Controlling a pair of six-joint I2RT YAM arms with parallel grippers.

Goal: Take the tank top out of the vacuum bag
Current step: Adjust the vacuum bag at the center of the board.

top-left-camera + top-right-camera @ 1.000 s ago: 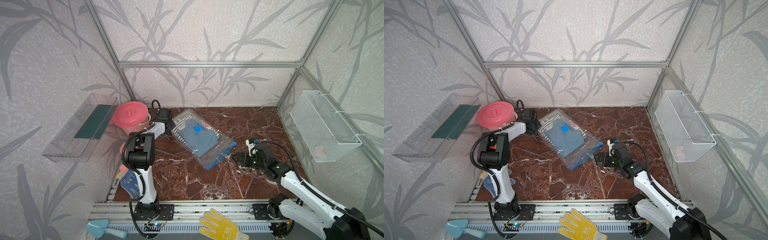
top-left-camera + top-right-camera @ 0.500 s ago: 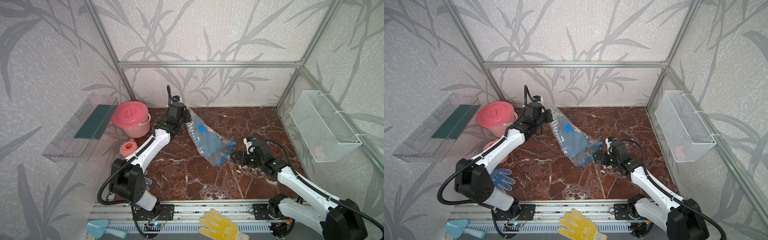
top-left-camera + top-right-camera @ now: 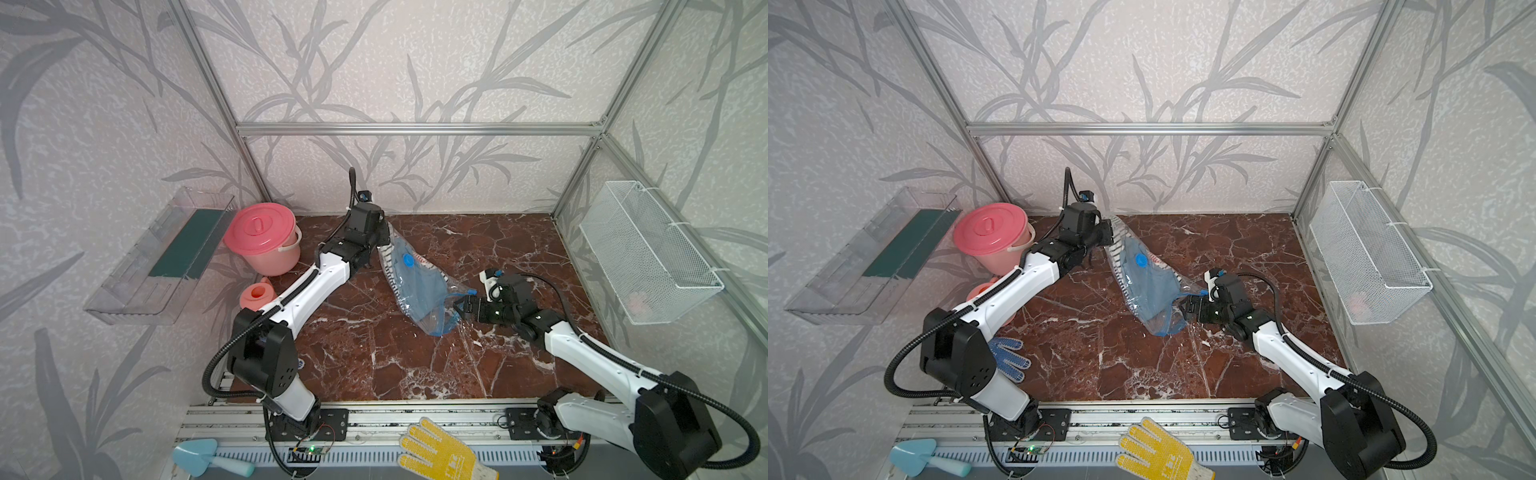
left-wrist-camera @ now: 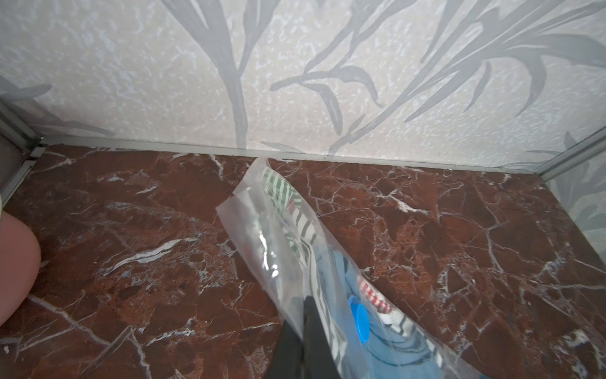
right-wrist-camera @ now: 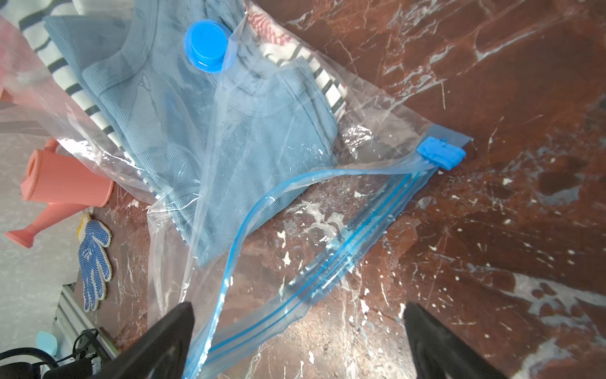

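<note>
Right wrist view: the right gripper (image 5: pixel 298 311), jaws spread wide and empty, faces the parted blue zip strip (image 5: pixel 328 256) of the large clear plastic vacuum bag (image 5: pixel 370 108). The left gripper (image 4: pixel 306 300) pinches the bag's eleven-o'clock end, raised mid-table. The blue ribbed tank top (image 5: pixel 196 131) sits inside; the mouth is open, extraction not yet done.

Pink lidded bucket (image 3: pixel 262 241), back left corner. Pink watering can (image 3: pixel 257 293) just beside it. Blue-dotted glove (image 3: pixel 1009 358), left table edge. Yellow glove (image 3: pixel 440 454) and light-blue trowel (image 3: pixel 203 459), front rail. Clear wall shelf (image 3: pixel 137 286), left. White wire basket (image 3: pixel 648 257), right wall.
</note>
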